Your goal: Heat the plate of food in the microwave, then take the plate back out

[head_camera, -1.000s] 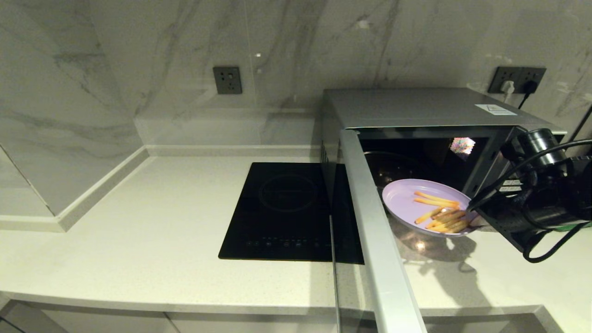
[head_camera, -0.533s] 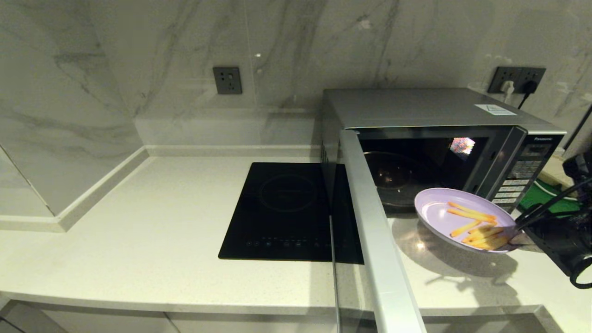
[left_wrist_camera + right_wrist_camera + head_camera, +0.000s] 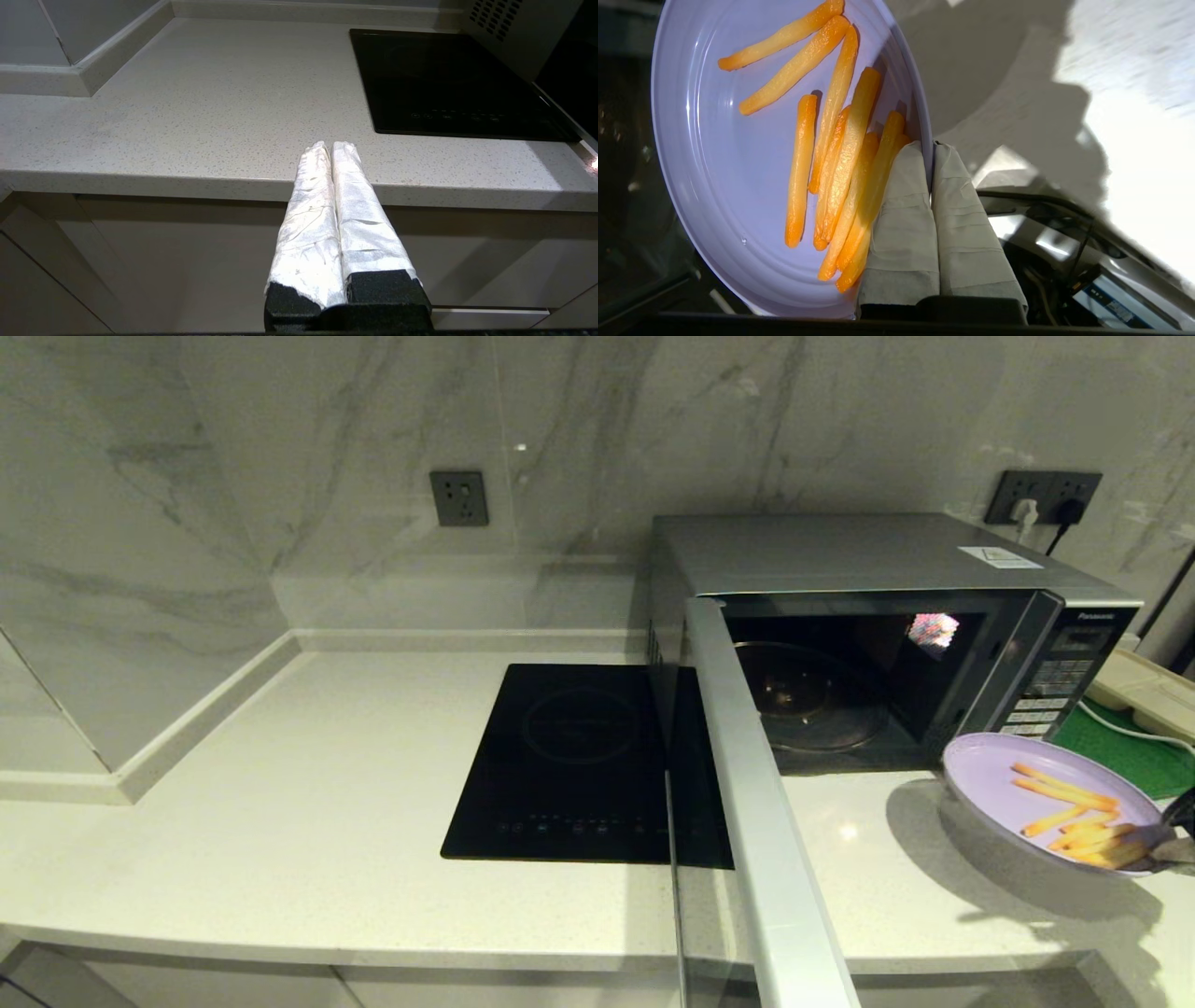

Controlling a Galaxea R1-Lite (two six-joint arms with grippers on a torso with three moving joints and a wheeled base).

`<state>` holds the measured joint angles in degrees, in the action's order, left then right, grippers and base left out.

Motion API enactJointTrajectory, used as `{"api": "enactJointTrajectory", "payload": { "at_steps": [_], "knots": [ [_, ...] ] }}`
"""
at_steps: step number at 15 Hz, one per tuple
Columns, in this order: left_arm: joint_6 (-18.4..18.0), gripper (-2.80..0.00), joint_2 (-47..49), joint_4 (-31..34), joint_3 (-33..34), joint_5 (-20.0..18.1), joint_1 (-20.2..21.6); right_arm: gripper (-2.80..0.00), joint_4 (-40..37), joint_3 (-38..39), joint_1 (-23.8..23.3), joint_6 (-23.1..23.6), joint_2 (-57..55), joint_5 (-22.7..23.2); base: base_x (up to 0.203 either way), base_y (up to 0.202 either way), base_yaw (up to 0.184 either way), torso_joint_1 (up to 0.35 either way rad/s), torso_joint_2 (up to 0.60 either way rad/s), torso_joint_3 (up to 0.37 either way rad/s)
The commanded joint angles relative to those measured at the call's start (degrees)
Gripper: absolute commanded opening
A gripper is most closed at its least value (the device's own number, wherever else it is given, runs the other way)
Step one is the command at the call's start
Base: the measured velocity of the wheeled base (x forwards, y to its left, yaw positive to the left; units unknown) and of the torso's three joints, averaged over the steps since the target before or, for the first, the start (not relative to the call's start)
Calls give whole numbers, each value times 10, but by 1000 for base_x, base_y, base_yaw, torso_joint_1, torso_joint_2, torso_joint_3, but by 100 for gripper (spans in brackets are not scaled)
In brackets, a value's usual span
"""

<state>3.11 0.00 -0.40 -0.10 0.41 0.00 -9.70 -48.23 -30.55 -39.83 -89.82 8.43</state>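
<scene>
Head view showed us the plate of food (image 3: 1036, 793) outside the microwave (image 3: 868, 569), carried low over the counter (image 3: 373, 756) in front of the button panel (image 3: 1050, 695) and well clear of the oven's cavity, whose door (image 3: 747, 784) stood wide open. Our right gripper (image 3: 930, 151) was clamped on the plate's near rim, one wrapped finger on the upper face touching the fries (image 3: 840, 154) and the other beneath, with only the rim's thickness between them. Our left gripper (image 3: 331, 147) sat parked above the level of the counter's front edge, its wrapped fingers pressed together on nothing. We judged the step in hand to be setting the plate down on the counter, the last part of the job. Since we held the plate by one edge only, its far side wanted to droop, and the fries had gathered toward our fingers, so we needed to keep it level and lower it slowly. We reckoned it best to land it on bare counter, short of the green mat (image 3: 1120, 756) and the cable (image 3: 1134, 733) to the right, and to release only once the base rested flat.
</scene>
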Motion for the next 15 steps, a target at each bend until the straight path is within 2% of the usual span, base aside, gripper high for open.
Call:
{"api": "enactJointTrajectory", "payload": {
  "at_steps": [1, 6, 9, 15],
  "knots": [
    [1, -280, 0, 0, 0, 0, 0, -280, 0, 1, -71, 30, -17, 25, 0, 0, 0, 0, 0, 0],
    [1, -280, 0, 0, 0, 0, 0, -280, 22, -4, -166, 93, -66, 63, 0, 0, 0, 0, 0, 0],
    [1, -280, 0, 0, 0, 0, 0, -280, 92, 4, -197, 102, -119, 71, 0, 0, 0, 0, 0, 0],
    [1, -280, 0, 0, 0, 0, 0, -280, 130, -3, -232, 130, -167, 86, 0, 0, 0, 0, 0, 0]
  ]
}}
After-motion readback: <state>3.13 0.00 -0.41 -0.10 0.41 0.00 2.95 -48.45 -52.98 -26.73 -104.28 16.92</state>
